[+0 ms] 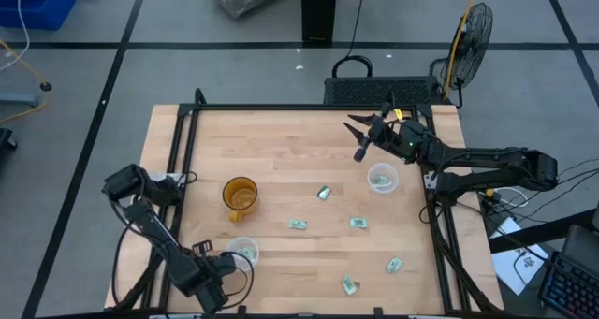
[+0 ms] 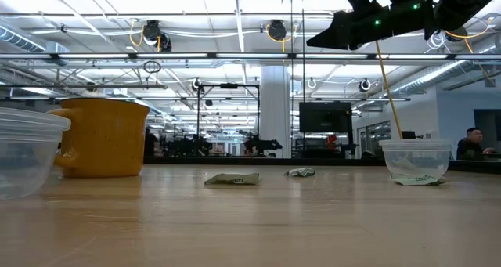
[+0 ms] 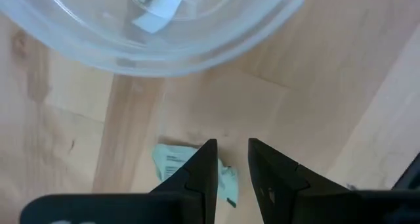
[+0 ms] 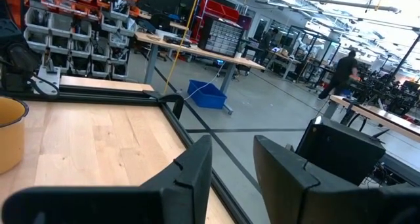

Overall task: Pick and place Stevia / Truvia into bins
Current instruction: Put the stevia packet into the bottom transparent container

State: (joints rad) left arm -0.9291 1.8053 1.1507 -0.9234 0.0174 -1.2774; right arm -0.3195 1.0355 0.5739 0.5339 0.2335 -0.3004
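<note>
Two clear cups stand on the wooden table: one near the front left [image 1: 243, 252], filling the top of the left wrist view [image 3: 151, 33] with a packet inside, and one at the right [image 1: 382, 179] holding a packet [image 2: 419, 179]. Several green-white packets lie flat on the table [image 1: 324, 193] [image 1: 298, 224] [image 1: 357, 223]. My left gripper [image 3: 231, 165] is low beside the front-left cup, narrowly open and empty. A crumpled packet [image 3: 172, 163] lies on the wood, partly hidden behind one finger. My right gripper [image 1: 360, 137] hangs high above the table's far right, open and empty [image 4: 233, 165].
An amber-orange cup [image 1: 240, 194] stands left of centre and shows in the low view [image 2: 102, 138]. More packets lie near the front right [image 1: 394, 264] [image 1: 349, 284]. A black frame rail [image 1: 435, 216] runs along the table's edges. A person stands in the room beyond [image 4: 342, 69].
</note>
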